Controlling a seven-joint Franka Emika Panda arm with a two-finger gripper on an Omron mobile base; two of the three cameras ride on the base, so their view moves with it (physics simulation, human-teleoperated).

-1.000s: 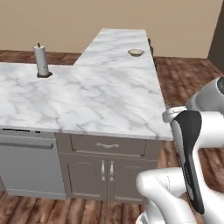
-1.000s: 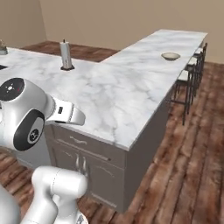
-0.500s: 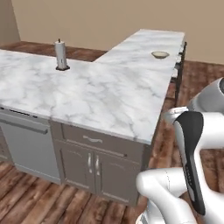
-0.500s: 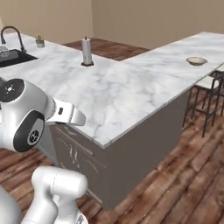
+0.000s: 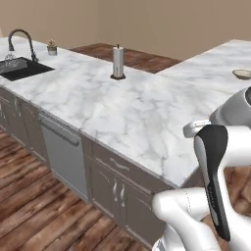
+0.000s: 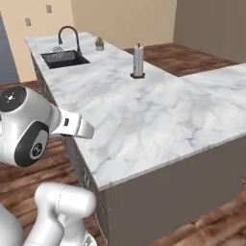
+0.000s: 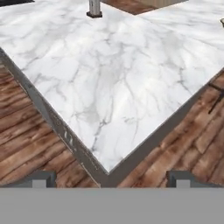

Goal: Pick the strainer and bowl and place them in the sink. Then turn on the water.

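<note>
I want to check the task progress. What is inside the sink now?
A silver mesh strainer sits in the sink beside the faucet; the near wall hides the basin floor.

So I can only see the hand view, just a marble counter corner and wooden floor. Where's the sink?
Observer: The sink is set into the far left end of the counter, past the paper towel holder.
Operator: And the bowl?
Observer: The bowl sits at the other end, on the counter's far right wing.
Operator: Is anything near the sink?
Observer: A small potted plant stands on the counter just behind it.
</note>
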